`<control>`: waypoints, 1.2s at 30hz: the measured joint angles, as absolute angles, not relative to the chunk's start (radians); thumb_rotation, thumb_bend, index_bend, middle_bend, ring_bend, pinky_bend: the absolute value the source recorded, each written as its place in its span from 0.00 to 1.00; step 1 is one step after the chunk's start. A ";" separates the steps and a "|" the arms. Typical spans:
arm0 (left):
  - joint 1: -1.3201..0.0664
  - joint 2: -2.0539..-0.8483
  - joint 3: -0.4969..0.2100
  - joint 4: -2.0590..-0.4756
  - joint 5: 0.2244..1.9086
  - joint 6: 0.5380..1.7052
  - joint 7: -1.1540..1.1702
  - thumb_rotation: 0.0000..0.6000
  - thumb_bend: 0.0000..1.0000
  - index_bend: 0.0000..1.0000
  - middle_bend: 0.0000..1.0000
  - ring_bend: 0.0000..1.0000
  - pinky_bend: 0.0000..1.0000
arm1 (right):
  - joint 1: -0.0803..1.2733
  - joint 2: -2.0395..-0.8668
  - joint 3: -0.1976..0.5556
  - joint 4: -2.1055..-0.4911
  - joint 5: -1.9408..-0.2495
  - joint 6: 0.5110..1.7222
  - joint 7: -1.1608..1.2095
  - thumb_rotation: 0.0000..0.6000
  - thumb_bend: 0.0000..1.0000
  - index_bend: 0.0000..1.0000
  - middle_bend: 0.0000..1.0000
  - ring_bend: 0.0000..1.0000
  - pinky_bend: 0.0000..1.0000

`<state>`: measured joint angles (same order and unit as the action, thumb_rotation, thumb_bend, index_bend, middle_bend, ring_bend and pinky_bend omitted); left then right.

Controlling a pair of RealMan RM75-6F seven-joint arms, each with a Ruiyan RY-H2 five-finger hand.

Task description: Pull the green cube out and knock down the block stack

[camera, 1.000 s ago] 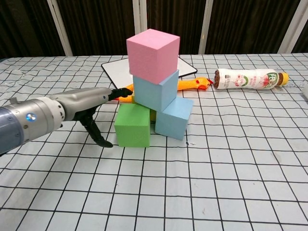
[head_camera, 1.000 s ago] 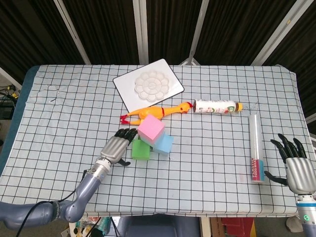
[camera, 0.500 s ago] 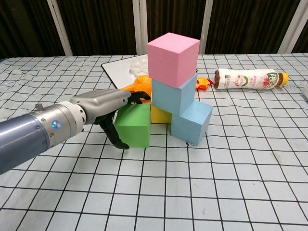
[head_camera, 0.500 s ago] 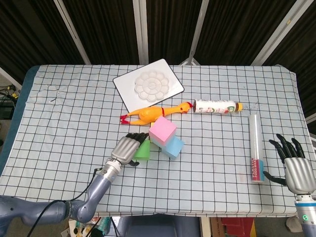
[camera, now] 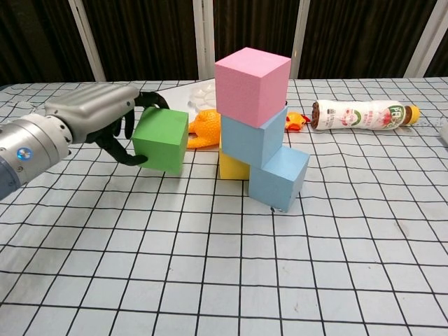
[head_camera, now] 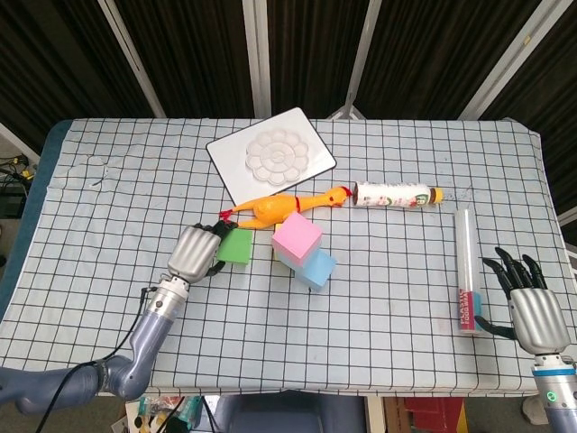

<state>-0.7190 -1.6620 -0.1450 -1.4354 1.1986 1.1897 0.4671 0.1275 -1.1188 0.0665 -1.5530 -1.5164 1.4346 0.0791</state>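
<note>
Gripping the green cube (camera: pixel 161 140), the left hand (camera: pixel 94 115) holds it tilted, clear of the stack (camera: pixel 253 126) to its right. Extraction appears complete; the stack stands. Next move: topple it. The right hand (head_camera: pixel 527 302) is open, well apart.

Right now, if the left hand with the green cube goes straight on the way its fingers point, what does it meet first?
Probably the rubber chicken, just beyond the green cube held by the left hand; depth is unclear.
</note>
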 measured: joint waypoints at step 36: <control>-0.629 -1.206 -0.075 -1.603 1.258 0.934 -0.028 1.00 0.05 0.00 0.00 0.00 0.04 | 0.124 -1.119 0.070 -1.556 -1.511 1.447 0.064 1.00 0.03 0.18 0.07 0.16 0.04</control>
